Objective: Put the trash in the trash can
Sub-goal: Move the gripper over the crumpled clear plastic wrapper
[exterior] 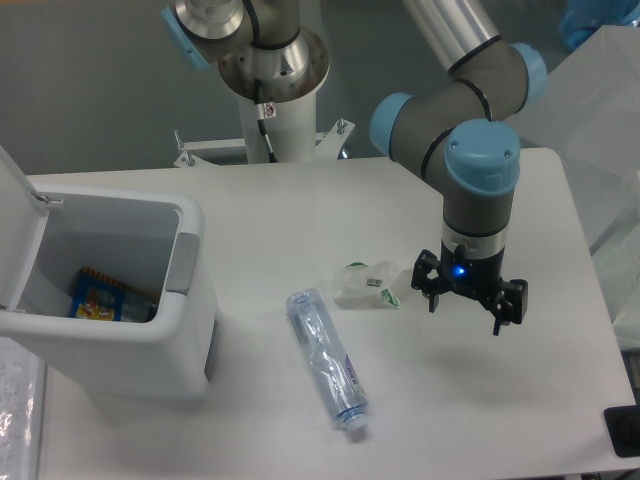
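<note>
Single fixed view over the white table (300,200).

Trash can (190,300): large white rectangular bin with rounded corners, standing at the table's left end. Lid (18,225) is hinged up and leaning back on the can's far-left side, so the mouth is open. A grey handle panel (180,263) sits on the wall that faces the rest of the table. Inside the can, on the bottom, lies a blue and yellow packet (100,298).

Crushed clear plastic bottle (328,360): lies flat on the table to the right of the trash can, near it but not touching. Long axis runs diagonally, with the capped end pointing away from the can toward the front edge. Bluish label visible along its body.

Crumpled clear wrapper (366,284) with green marks: on the table further right of the can, beyond the upper end of the bottle and apart from it.

Gripper (470,300): on the wrist of the UR5e arm (480,190), pointing down, further from the can than the wrapper and just beside that wrapper. The two fingers stand spread apart with nothing between them. A blue light shows on the gripper body.
</note>
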`<state>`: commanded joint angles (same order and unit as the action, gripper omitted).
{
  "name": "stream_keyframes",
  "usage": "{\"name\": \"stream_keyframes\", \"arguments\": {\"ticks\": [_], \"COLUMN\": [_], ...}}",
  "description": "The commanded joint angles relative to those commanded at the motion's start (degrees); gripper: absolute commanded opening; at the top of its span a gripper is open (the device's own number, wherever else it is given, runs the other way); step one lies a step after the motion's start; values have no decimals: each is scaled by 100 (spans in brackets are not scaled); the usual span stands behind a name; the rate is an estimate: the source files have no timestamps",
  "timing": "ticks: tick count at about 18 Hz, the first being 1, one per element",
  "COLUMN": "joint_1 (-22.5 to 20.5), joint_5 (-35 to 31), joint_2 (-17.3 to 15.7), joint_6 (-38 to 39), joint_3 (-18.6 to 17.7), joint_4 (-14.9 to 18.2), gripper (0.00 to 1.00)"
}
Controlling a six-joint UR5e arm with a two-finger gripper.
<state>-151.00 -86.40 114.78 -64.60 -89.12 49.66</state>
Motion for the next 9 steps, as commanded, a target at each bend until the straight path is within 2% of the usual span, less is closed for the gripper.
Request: {"name": "stream_keyframes", "arguments": {"ticks": [9], "joint_1": [52], "joint_5": [26], "joint_2": [0], "joint_6": [9], "joint_3": [-79], "joint_4": [-17], "gripper": [100]}}
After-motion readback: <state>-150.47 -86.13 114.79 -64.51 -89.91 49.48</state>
